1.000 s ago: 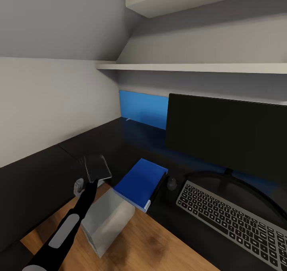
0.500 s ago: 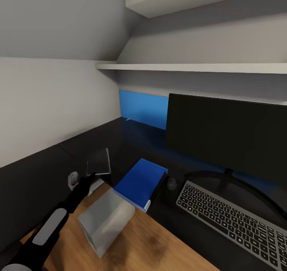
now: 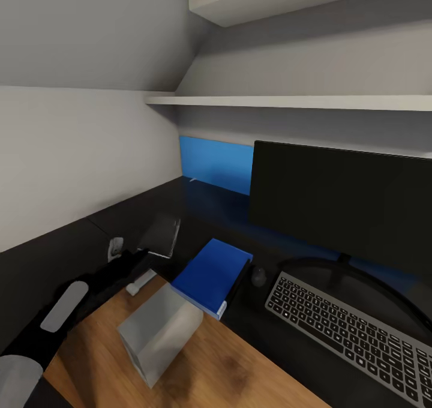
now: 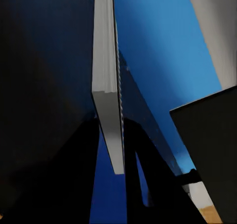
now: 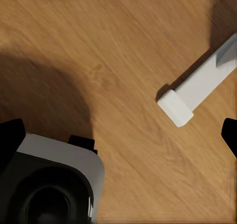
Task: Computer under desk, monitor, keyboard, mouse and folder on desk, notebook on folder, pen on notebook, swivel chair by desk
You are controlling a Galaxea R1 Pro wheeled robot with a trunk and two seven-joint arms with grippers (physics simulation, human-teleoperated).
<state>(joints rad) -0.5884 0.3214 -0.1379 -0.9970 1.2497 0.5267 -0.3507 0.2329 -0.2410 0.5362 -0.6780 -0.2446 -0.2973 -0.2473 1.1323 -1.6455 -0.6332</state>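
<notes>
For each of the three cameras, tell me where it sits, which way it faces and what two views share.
Head view: on the head, looking down over the desk, monitor and keyboard; left arm shows.
Left wrist view: along the left hand, shut on the notebook.
Right wrist view: facing down at the wood floor and a white leg.
Shared: notebook, folder in head and left wrist.

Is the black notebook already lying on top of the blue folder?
No, the notebook is held up by the left end effector beside the folder, whose top is bare.
</notes>
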